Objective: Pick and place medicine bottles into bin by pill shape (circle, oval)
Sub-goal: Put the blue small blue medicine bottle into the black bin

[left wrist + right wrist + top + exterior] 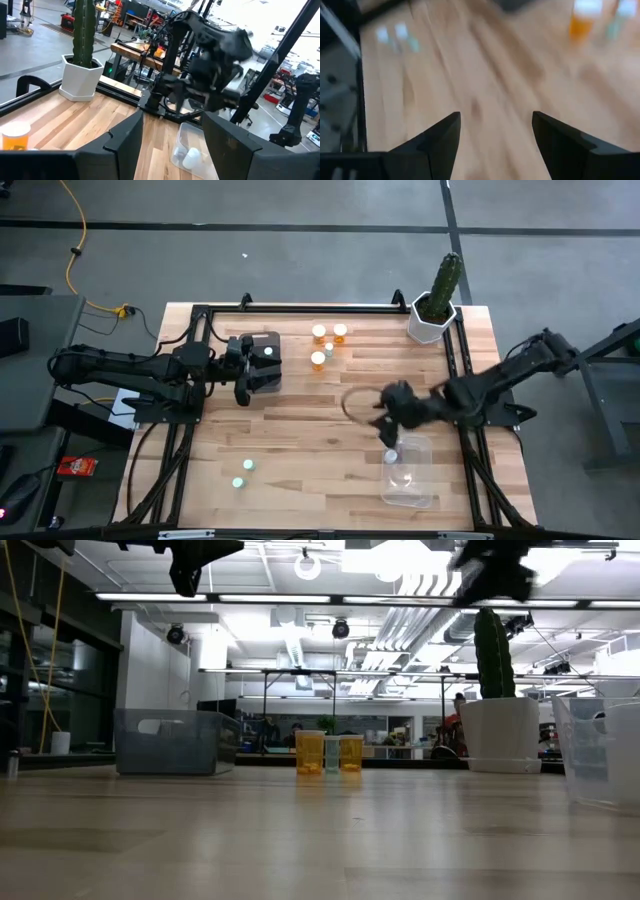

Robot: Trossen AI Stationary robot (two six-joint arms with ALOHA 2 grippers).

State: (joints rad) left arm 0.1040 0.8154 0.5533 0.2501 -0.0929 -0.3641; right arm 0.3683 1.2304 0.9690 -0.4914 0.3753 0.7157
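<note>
My right tool (385, 420): jaws part open, empty, above clear bin (410, 472) edge. Orange bottles (327, 345) upright, toward cactus-side tabletop edge; left arm nearer. Left tool (243, 370): part open, empty.

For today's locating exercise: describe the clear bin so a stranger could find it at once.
Start at the cactus in the table's far right corner and come down the right edge. The clear bin lies there, beside the right gripper. Unlike the dark bin on the left, it is see-through.
</note>
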